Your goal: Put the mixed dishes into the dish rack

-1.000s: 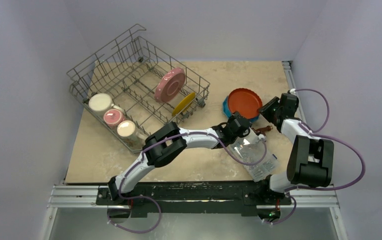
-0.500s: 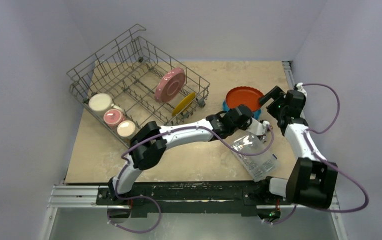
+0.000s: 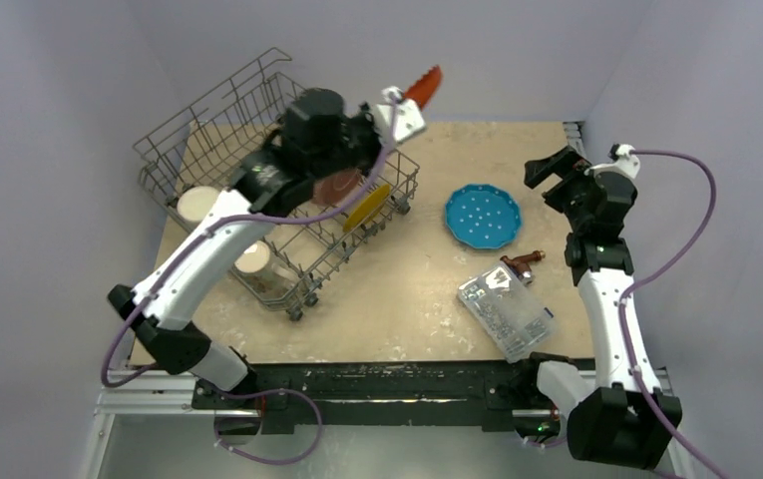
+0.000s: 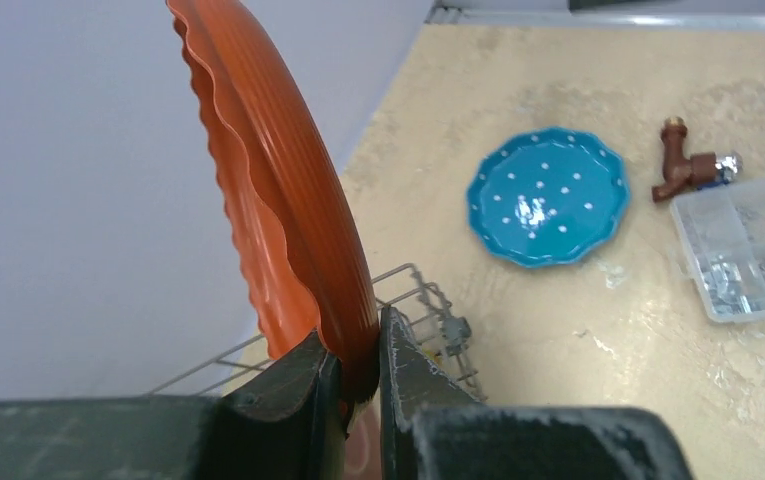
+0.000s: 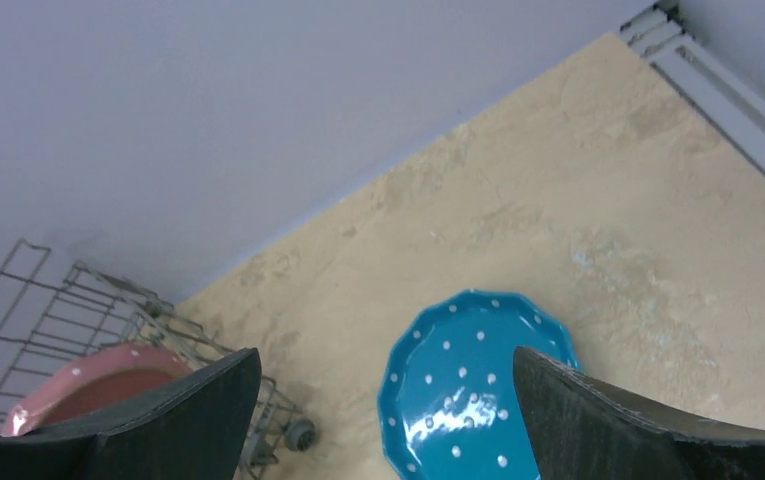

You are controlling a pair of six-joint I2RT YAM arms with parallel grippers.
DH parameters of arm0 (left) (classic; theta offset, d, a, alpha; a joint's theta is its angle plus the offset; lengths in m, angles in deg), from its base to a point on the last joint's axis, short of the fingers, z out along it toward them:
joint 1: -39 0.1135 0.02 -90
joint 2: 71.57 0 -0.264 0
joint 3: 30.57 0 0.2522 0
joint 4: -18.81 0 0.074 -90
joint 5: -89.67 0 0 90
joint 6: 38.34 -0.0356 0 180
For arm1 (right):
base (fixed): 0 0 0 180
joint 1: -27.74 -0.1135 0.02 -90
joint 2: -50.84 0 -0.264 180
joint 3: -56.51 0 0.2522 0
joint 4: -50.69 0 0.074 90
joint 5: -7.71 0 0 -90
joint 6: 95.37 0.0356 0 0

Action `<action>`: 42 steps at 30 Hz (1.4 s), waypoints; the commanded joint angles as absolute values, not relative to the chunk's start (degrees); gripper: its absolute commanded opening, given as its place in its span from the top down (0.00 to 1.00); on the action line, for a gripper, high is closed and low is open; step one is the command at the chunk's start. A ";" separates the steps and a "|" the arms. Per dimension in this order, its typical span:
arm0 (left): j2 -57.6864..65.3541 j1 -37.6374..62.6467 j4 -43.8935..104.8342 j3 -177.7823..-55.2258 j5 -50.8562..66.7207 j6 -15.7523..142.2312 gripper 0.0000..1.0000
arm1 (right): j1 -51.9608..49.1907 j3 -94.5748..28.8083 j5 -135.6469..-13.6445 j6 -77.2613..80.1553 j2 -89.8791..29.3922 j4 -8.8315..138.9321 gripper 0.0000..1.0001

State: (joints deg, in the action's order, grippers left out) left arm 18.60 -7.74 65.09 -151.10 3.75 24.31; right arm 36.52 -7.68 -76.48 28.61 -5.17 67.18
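— Two plates are outside your dish rack (image 3: 212,140); where?
— Your left fingers (image 4: 408,375) pinch the red-orange plate (image 4: 278,210) on edge, high over the rack's right end. The blue plate (image 3: 483,216) lies flat on the worktop (image 3: 407,299), right of the rack.
— What's around it?
— Your right fingers (image 5: 618,420) hang spread, raised beside it; the clear box (image 3: 507,314) and brown fitting (image 3: 523,265) lie nearer you.

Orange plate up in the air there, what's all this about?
The left gripper is pinching the red-orange plate by its rim, holding it on edge above the dish rack. The rack holds a pink plate, a yellow plate and some mugs. A blue plate lies flat on the table, and the right gripper hangs open and empty near it.
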 commanded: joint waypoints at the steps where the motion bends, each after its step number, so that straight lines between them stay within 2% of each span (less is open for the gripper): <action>1: 12.48 2.23 66.75 -150.58 18.62 34.68 1.00 | 34.19 -7.42 -72.97 24.49 -9.16 70.84 0.01; 5: 9.23 14.58 64.22 -147.28 32.36 39.51 1.00 | 31.71 -6.90 -72.01 21.70 -10.27 73.79 0.01; 10: 11.16 29.04 62.24 -146.34 46.85 45.71 1.00 | 29.48 -4.94 -70.37 18.46 -11.16 76.26 0.01; 19: 19.41 44.20 57.16 -144.54 58.41 48.45 1.00 | 28.71 -5.47 -70.77 15.32 -11.72 80.45 0.01; 26: 29.25 46.16 69.12 -151.56 58.67 40.93 1.00 | 28.56 -7.93 -70.25 15.20 -16.40 81.97 0.01; 36: 37.34 46.38 75.53 -156.51 59.03 35.66 1.00 | 28.18 -11.25 -69.57 16.45 -24.91 83.05 0.01; 42: 44.17 46.54 91.79 -170.67 59.14 27.36 1.00 | 26.45 -14.63 -69.61 17.82 -29.68 85.25 0.01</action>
State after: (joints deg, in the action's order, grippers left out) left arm 41.94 46.16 81.41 -161.72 56.90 35.06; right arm 27.99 -10.50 -70.63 16.89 -27.99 84.12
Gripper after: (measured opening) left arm 0.109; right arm 0.987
